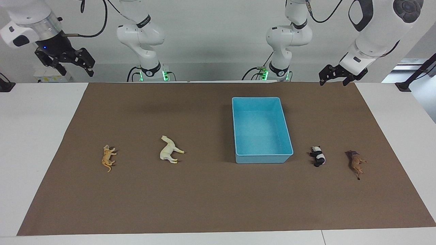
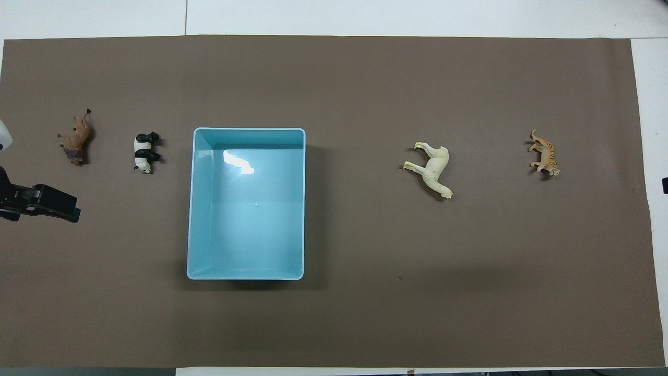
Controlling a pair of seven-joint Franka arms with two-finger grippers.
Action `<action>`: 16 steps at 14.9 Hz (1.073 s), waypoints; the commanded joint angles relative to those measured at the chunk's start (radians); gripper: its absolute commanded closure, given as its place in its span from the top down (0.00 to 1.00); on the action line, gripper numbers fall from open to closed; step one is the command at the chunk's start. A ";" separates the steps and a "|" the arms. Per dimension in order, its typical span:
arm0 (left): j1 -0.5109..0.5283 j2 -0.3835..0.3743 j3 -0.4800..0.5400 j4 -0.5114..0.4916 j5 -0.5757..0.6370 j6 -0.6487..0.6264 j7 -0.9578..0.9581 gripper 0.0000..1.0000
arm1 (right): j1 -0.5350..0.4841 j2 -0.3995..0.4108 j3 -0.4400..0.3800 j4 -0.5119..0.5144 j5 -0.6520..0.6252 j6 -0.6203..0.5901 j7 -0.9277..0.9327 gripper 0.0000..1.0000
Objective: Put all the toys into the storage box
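The light blue storage box (image 1: 262, 158) (image 2: 193, 209) stands empty on the brown mat. All the toys lie on their sides on the mat. The cream-white horse (image 1: 169, 150) (image 2: 436, 169) and the orange tiger (image 1: 108, 158) (image 2: 544, 155) lie toward the right arm's end. The panda (image 1: 318, 156) (image 2: 145, 152) lies beside the box and the brown lion (image 1: 356, 162) (image 2: 77, 140) beside the panda, toward the left arm's end. My left gripper (image 1: 334, 81) (image 2: 62, 208) is open, raised over the mat's left end. My right gripper (image 1: 76, 69) is open, raised by the middle of the mat's right end.
The brown mat (image 1: 204, 204) covers most of the white table (image 1: 34, 136). Both arm bases stand at the robots' edge of the table. A black clamp stand (image 1: 408, 81) sits at the table corner by the left arm.
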 commanded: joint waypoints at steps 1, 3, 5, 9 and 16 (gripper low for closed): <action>0.007 -0.022 -0.001 -0.017 -0.011 -0.010 0.016 1.00 | -0.014 -0.012 0.011 -0.009 -0.005 -0.008 0.017 1.00; 0.007 -0.022 -0.003 -0.017 -0.011 -0.010 0.016 1.00 | -0.013 -0.012 0.011 -0.009 -0.005 -0.008 0.016 1.00; 0.001 -0.022 -0.003 -0.017 -0.011 -0.011 0.014 1.00 | -0.011 -0.012 0.011 -0.009 -0.005 -0.008 0.016 1.00; 0.003 -0.022 -0.004 -0.017 -0.011 -0.011 0.014 1.00 | -0.014 -0.014 0.009 -0.009 -0.005 -0.033 0.011 1.00; 0.012 0.001 -0.004 -0.106 -0.008 0.341 0.022 1.00 | -0.034 -0.083 0.006 -0.310 -0.005 0.281 -0.012 1.00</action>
